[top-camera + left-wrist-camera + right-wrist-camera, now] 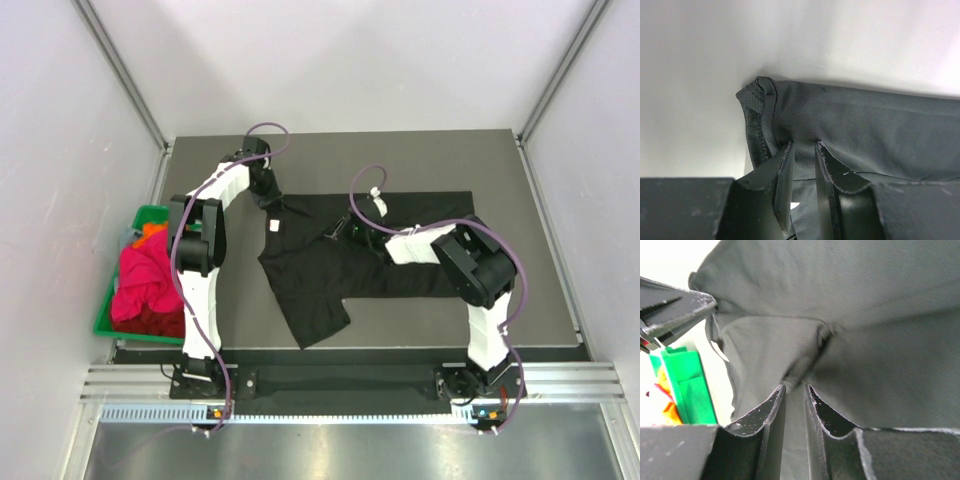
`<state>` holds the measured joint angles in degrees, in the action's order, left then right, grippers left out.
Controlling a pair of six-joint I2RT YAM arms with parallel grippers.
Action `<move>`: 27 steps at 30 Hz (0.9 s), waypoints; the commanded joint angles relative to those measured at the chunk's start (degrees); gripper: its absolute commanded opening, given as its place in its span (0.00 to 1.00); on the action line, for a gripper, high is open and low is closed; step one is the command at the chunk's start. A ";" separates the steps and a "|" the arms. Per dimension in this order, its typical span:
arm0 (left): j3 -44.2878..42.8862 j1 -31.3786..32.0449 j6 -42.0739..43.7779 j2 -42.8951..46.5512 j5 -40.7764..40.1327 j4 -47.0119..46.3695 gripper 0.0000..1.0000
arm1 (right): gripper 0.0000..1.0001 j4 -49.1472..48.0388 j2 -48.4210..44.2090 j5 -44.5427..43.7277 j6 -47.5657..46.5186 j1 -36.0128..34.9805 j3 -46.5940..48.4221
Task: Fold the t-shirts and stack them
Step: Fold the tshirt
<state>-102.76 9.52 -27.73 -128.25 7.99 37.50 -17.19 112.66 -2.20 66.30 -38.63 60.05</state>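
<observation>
The black t-shirt (310,280) lies spread on the table (520,180) in front of both my arms. Its long axis runs side to side. The neck end, with the white neck label (272,226), points to my left and the hem to my right, while one flap splays back toward my bases. My left gripper (270,203) is on the far corner of the neck end. In its wrist view the left gripper (803,145) has its fingers drawn nearly together with the cloth lying flat beneath them. My right gripper (352,232) sits just right of the label, over the chest, so it is nearer the shirt's middle. There the right gripper (794,386) is narrowed at a puckered fold of the same cloth (I cannot tell how many layers, if any, it holds). Since both grippers are over the left half, I judge the next move depends on carrying that end along the axis. The red and magenta shirts (145,280) wait in the green bin (150,212), well off to my left.
</observation>
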 commanded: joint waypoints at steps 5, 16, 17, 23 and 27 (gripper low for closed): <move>-0.78 -0.38 0.13 -0.43 -0.78 -0.23 0.28 | 0.24 -0.40 2.56 -0.88 1.90 -1.80 5.25; -0.86 -0.38 0.22 -0.78 -1.31 -0.05 0.28 | 0.25 3.21 3.35 -3.07 2.87 -2.50 6.30; -0.78 -0.38 0.13 -0.78 -1.22 -0.05 0.28 | 0.26 3.13 3.35 -3.34 3.04 -2.50 6.31; -0.77 -0.38 0.21 -0.86 -1.66 -0.05 0.28 | 0.27 5.50 3.09 -4.92 3.92 -3.38 6.66; -0.86 -0.38 0.13 -0.78 -1.84 -0.05 0.28 | 0.26 5.59 3.53 -5.01 4.53 -3.64 6.83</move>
<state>-102.76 9.50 -27.73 -128.53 7.57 37.45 -12.53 115.70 -5.74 69.82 -40.82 64.99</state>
